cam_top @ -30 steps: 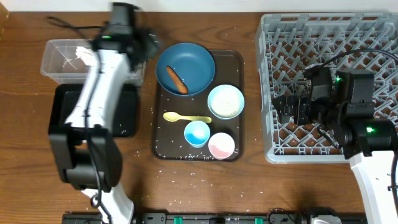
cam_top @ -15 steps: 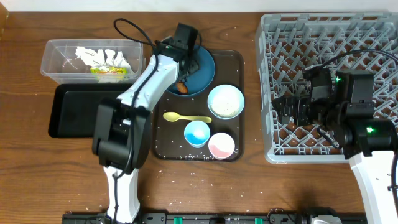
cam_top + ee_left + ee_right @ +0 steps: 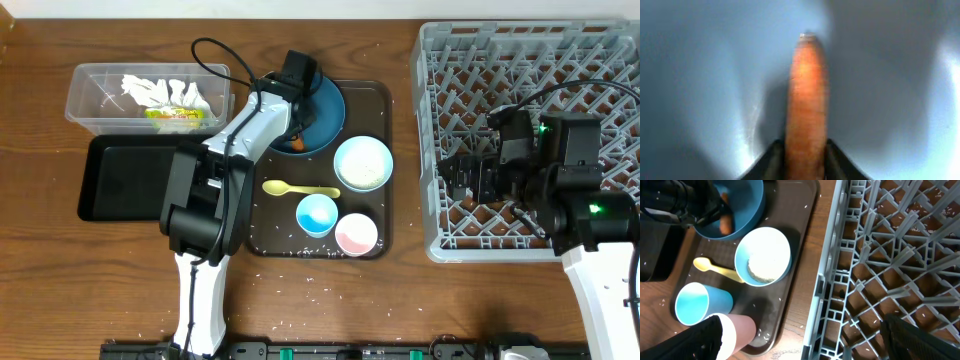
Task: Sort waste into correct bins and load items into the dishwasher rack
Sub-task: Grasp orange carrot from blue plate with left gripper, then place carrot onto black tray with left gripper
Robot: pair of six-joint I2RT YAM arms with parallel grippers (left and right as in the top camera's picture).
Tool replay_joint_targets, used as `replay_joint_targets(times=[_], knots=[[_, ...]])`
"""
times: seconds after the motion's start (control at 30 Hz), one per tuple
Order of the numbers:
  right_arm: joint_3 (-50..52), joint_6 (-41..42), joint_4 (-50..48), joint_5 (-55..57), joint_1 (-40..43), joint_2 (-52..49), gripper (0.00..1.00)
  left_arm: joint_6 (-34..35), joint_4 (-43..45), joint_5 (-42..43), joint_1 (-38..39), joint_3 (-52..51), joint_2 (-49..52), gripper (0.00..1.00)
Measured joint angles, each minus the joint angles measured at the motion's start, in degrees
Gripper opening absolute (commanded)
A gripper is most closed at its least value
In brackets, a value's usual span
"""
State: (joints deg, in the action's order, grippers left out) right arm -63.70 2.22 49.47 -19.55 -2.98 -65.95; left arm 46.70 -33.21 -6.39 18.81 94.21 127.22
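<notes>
**A:** Where is the thin orange carrot-like stick (image 3: 806,100)?

**B:** It is in the large dark-blue bowl (image 3: 325,108), which sits on the dark brown serving tray (image 3: 378,100) midway along the far edge of the worktop. The left gripper (image 3: 806,162) is down inside the bowl. Its two dark fingers press on either side of the stick's middle, clenched on it. I cannot tell whether the stick rests on the bowl's floor or is raised off it.

**A:** And the right gripper (image 3: 800,330)?

**B:** It hangs over the left rim of the large square light-grey plastic dishwasher rack (image 3: 520,60), which fills the far-right corner. Its fingers stand wide apart and hold nothing.

**A:** The bins?

**B:** The clear rectangular plastic tub (image 3: 85,105) is at the far-left corner, with crumpled white tissue (image 3: 145,90) and a small yellow-green wrapper (image 3: 170,117) in it. The shallow black rectangular tray (image 3: 125,185) lies just beside it, toward the near edge.

**A:** What else is on the serving tray?

**B:** There is a smaller white bowl (image 3: 362,162) with a white heap inside, a yellow plastic spoon (image 3: 300,188), a small blue cup (image 3: 317,214) and a small pink cup (image 3: 355,233). Loose white rice grains (image 3: 300,295) dot the wood toward the near edge.
</notes>
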Motion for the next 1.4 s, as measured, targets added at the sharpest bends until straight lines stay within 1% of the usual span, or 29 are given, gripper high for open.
replay_joint_targets(times=[0.07, 0.3, 0.37, 0.47, 0.57, 0.7, 0.8, 0.87, 1.0, 1.07, 1.17, 1.23, 1.27, 1.3, 1.4], knots=[[0.00, 0.00, 0.00, 0.00, 0.00, 0.00, 0.99, 0.11, 0.20, -0.02, 0.00, 0.00, 0.00, 0.10], [0.00, 0.00, 0.00, 0.00, 0.00, 0.00, 0.99, -1.53, 0.26, 1.22, -0.31, 0.20, -0.39, 0.10], [0.00, 0.00, 0.02, 0.00, 0.00, 0.00, 0.99, -2.86, -0.22, 2.23, -0.76, 0.20, -1.86, 0.10], [0.00, 0.00, -0.15, 0.00, 0.00, 0.00, 0.99, -4.20, -3.19, 3.34, -2.19, 0.20, -6.69, 0.10], [0.00, 0.00, -0.48, 0.00, 0.00, 0.00, 0.99, -4.98, -8.31, 3.72, -5.18, 0.31, -14.51, 0.10], [0.00, 0.00, -0.48, 0.00, 0.00, 0.00, 0.99, -5.25, -17.51, 3.41, -12.22, 1.88, -23.63, 0.10], [0.00, 0.00, -0.50, 0.00, 0.00, 0.00, 0.99, -5.44, -22.88, 2.73, -18.34, 2.21, -26.25, 0.10], [0.00, 0.00, -0.68, 0.00, 0.00, 0.00, 0.99, -5.40, -23.98, 2.45, -22.80, 0.98, -26.25, 0.10], [0.00, 0.00, -1.03, 0.00, 0.00, 0.00, 0.99, -4.22, -20.26, 1.90, -29.40, -6.91, -25.77, 0.10], [0.00, 0.00, -1.11, 0.00, 0.00, 0.00, 0.99, -2.82, -15.23, 2.01, -32.24, -13.29, -25.40, 0.10], [0.00, 0.00, -1.14, 0.00, 0.00, 0.00, 0.99, -0.59, -6.64, 2.58, -34.47, -22.03, -25.09, 0.12], [0.00, 0.00, -1.14, 0.00, 0.00, 0.00, 0.99, 0.87, -1.27, 3.02, -35.12, -27.69, -24.87, 0.17], [0.00, 0.00, -1.14, 0.00, 0.00, 0.00, 0.99, 1.40, 0.90, 3.13, -35.17, -29.75, -24.83, 0.22], [0.00, 0.00, -1.14, 0.00, 0.00, 0.00, 0.99, 1.70, 3.17, 3.23, -35.17, -31.82, -24.76, 0.24], [0.00, 0.00, -1.09, 0.00, 0.00, 0.00, 0.99, 2.99, 6.97, 3.45, -35.10, -35.95, -24.68, 0.29]])
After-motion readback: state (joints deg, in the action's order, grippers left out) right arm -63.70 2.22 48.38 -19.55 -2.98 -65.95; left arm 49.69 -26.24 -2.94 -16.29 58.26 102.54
